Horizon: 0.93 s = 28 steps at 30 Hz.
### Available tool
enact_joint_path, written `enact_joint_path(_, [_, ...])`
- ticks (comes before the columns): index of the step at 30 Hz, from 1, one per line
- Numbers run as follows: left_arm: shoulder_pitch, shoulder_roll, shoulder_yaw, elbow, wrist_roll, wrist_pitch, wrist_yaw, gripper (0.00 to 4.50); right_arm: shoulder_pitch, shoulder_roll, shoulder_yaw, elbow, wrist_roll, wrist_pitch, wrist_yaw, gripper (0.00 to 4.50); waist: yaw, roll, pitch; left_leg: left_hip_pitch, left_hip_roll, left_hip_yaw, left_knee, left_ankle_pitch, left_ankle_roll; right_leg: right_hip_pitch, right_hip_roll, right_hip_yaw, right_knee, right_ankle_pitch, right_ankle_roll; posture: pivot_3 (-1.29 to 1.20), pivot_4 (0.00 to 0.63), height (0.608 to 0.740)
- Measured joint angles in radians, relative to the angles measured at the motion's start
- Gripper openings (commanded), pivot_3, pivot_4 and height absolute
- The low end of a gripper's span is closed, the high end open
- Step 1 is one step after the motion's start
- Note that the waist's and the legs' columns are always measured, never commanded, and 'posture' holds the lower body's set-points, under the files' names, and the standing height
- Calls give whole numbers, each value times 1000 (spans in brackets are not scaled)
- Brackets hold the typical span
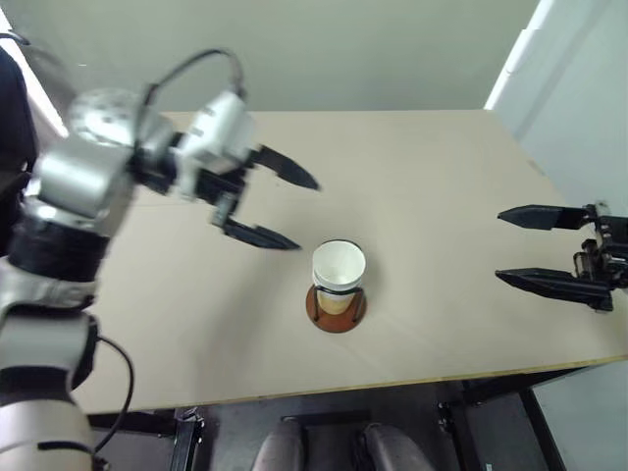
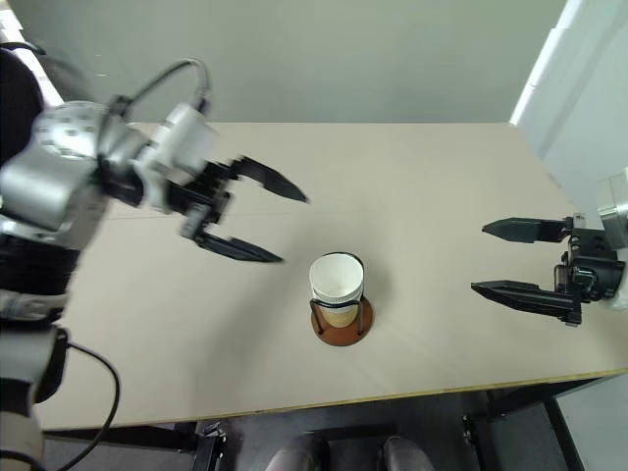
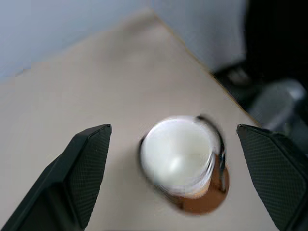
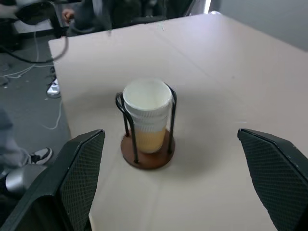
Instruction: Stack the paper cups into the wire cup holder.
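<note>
The paper cups [image 1: 339,267] stand nested in one stack inside the wire cup holder [image 1: 336,308] near the table's front middle; white rims show one above another over a tan wall [image 4: 147,137]. Dark wire loops [image 4: 125,120] rise beside the stack from the reddish-brown disc base [image 3: 207,204]. My left gripper [image 1: 280,206] hovers open up and to the left of the stack, nothing between its fingers. Over the table's right edge my right gripper [image 2: 510,260] stands open and empty, pointing toward the holder.
The beige table [image 1: 442,196] runs back to a grey wall; its front edge [image 1: 392,385] lies just below the holder. A person [image 4: 86,14] and cables [image 4: 29,53] are beyond the table's far side in the right wrist view.
</note>
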Motion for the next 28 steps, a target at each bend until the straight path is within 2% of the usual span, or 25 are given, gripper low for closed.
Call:
enact_joint_path(2, [82, 65, 78, 30, -5, 36, -3, 4459, 2, -11, 6, 25, -19, -10, 21, 4500, 0, 0, 0, 0, 0, 0, -3, 1, -1, -1, 0, 0, 0, -1, -1, 0, 150, 740])
enact_joint_path(4, [259, 171, 176, 66, -3, 69, -22, 4459, -2, -27, 18, 75, -48, -32, 60, 4500, -2, 1, -1, 0, 0, 0, -5, 1, -1, -3, 0, 1, 0, -2, -3, 0, 150, 740])
enact_joint_path(5, [332, 195, 216, 69, -3, 80, -24, 4459, -4, -33, 25, 95, -57, -40, 77, 4500, -1, 1, -1, 0, 0, 0, -6, 1, -1, -3, 0, 1, 0, -2, -4, 0, 150, 740])
enact_joint_path(8, [516, 214, 325, 24, -7, 113, -23, 4459, -29, -43, 63, 143, -85, -65, 125, 4500, 14, 1, -1, -1, 0, 0, -6, 0, 0, -3, 0, 1, 1, -4, -6, 0, 150, 740])
enact_joint_path(12, [686, 217, 466, -74, -14, 143, -11, 4459, -98, -55, 119, 206, -118, -99, 169, 4500, 21, 0, -1, -1, 0, 0, -6, 0, 0, -2, 0, 1, 2, -3, -8, 0, 150, 740])
enact_joint_path(20, [806, 217, 638, -144, -16, 191, 1, 4459, -182, -58, 202, 272, -161, -134, 222, 4500, 11, 0, -1, 2, 1, 0, -6, 2, -2, -3, 0, 1, 5, 1, -15, 0, 150, 740])
enact_joint_path(28, [865, 210, 687, -181, -15, 214, 0, 4459, -232, -53, 251, 310, -185, -145, 249, 4500, 9, 0, -1, 2, 1, -1, -6, 3, -2, -3, 0, 0, 5, 2, -16, 0, 150, 740])
